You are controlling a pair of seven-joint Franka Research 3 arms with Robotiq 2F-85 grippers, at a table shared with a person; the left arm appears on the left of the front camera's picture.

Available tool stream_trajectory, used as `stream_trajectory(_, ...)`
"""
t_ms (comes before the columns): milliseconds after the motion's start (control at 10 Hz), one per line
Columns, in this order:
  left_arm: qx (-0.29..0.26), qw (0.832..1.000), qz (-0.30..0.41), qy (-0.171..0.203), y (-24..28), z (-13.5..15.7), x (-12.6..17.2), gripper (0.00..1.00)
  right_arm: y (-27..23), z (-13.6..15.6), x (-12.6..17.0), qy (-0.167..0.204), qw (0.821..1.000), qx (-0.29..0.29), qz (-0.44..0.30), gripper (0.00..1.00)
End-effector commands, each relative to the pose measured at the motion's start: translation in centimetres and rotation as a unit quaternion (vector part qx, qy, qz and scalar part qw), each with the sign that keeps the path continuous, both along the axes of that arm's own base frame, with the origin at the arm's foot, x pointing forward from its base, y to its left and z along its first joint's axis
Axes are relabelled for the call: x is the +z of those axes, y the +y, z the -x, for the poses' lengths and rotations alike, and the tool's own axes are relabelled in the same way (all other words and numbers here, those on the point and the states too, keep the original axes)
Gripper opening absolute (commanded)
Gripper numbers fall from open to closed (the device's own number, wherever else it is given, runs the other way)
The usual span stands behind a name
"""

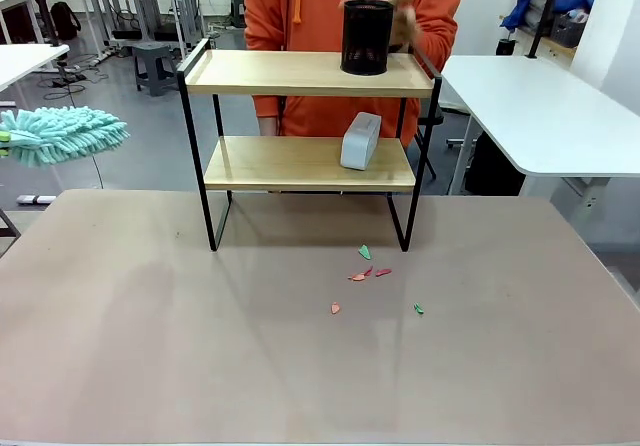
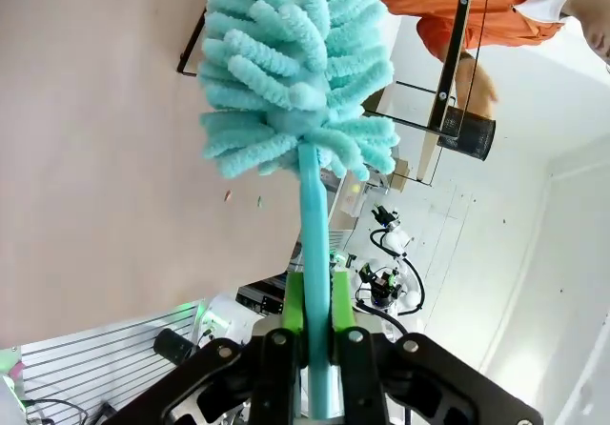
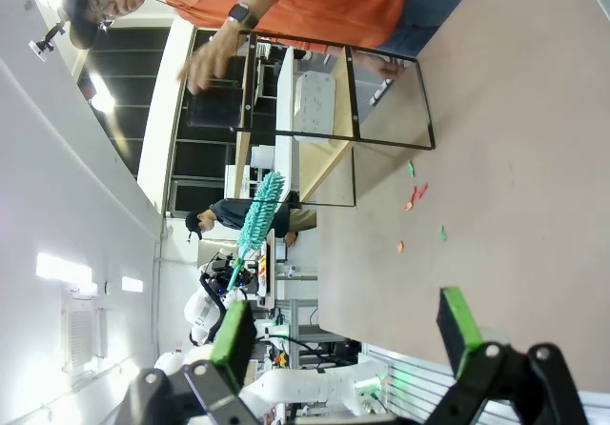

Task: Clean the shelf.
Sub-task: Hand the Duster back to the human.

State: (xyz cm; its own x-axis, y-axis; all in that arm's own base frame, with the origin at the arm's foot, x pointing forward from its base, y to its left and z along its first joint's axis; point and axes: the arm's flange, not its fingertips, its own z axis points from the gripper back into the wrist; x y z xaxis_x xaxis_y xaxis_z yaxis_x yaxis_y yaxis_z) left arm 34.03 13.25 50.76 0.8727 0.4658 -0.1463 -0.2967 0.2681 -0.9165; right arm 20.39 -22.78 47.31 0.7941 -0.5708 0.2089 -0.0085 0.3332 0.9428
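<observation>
Shelf (image 1: 300, 164) dusting at the shared table, read from my end outward. Closest in, my left gripper (image 2: 317, 303) is pinched tight on the teal handle of a fluffy duster (image 2: 295, 72), its head held out at the left side, well apart from the rack. My right gripper (image 3: 345, 330) hovers with its jaws spread wide and nothing between them. On the table (image 1: 150, 346), a scatter of small red, orange and green scraps (image 1: 366, 272) lies just in front of the shelf's feet.

The shelf stands at the table's far middle, two pale boards in a thin black frame. A white box (image 1: 361, 141) leans on the lower board toward its right end. A black mesh cup (image 1: 367, 36) sits on the top board, right of centre. A person in orange stands behind, one blurred hand (image 1: 403, 21) at the cup.

My read is that the top board comes first, and only once that hand is away. I would bring the duster in flat from the left, fibres down. Then I would draw it along the board between the side rails, lightly enough that the frame does not slide, stopping short of the cup if it is left there.

No brand, label or lettering is legible on anything here.
</observation>
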Motion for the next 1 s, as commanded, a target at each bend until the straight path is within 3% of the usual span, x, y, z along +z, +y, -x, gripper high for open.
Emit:
stream_trajectory(0, -0.002, 1.0, 0.003, 0.002, -0.3, 0.2, 0.2, 0.12, 0.0, -0.1, 0.1, -0.018, 1.0, 0.0, 0.0, 1.0)
stream_trajectory(300, -0.002, 1.0, 0.003, 0.002, -0.3, 0.2, 0.2, 0.12, 0.0, -0.1, 0.1, -0.018, 1.0, 0.0, 0.0, 1.0)
stream_trajectory(400, -0.002, 1.0, 0.003, 0.002, -0.3, 0.2, 0.2, 0.12, 0.0, 0.0, 0.0, 0.0, 1.0, 0.0, 0.0, 1.0)
stream_trajectory(500, 0.0, 1.0, 0.0, 0.0, 0.0, 0.0, 0.0, 0.12, -1.5, 0.1, 3.2, -0.048, 0.998, -0.026, -0.008, 1.0)
stream_trajectory(700, -0.034, 0.985, 0.046, -0.162, 0.1, 3.8, 7.2, 0.12, -1.8, 0.5, 11.4, -0.196, 0.976, -0.012, -0.093, 1.0)
stream_trajectory(800, -0.106, 0.971, 0.045, -0.209, -0.6, 6.2, 9.3, 0.12, -0.5, 0.9, 14.4, -0.235, 0.964, 0.04, -0.117, 1.0)
stream_trajectory(900, -0.211, 0.951, 0.04, -0.223, -1.8, 7.8, 10.1, 0.12, 2.1, 1.3, 16.3, -0.248, 0.95, 0.133, -0.135, 1.0)
